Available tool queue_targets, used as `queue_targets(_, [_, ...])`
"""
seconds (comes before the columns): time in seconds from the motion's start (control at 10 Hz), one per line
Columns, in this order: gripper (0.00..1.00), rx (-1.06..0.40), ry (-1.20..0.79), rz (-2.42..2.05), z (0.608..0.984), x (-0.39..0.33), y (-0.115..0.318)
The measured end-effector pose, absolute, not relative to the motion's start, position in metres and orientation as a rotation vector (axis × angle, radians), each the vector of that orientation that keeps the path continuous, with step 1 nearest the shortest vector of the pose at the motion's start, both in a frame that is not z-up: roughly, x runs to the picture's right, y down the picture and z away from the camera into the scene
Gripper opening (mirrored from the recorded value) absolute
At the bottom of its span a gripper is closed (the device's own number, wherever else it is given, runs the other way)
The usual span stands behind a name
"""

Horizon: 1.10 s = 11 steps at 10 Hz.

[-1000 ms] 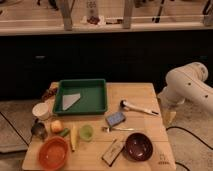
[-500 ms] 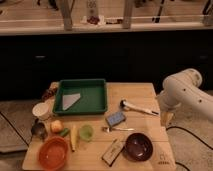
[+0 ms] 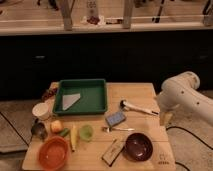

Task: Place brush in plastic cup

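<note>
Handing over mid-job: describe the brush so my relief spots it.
Find the green tray on the table. Right of it, toward the gripper at the table's right edge, lies the brush. White handle, dark round head; the fork nearby is silver.

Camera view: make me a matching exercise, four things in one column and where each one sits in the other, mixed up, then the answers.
Things
1. brush
2. plastic cup
3. orange bowl
4. gripper

Places
A. front left corner of the table
B. at the table's right edge, just past the brush's handle end
C. lying flat to the right of the green tray
D. standing in front of the green tray

Pairs: 1-C, 2-D, 3-A, 4-B
</note>
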State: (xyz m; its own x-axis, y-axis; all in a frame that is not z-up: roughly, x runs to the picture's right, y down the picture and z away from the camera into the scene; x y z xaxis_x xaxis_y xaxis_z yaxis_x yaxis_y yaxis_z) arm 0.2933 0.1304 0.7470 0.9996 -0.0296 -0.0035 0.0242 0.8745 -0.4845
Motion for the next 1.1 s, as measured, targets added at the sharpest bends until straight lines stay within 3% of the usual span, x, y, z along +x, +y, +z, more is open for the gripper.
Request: queue_targets(1.1, [0.8, -0.473, -0.046, -0.142, 0.804, 0.269, 0.132])
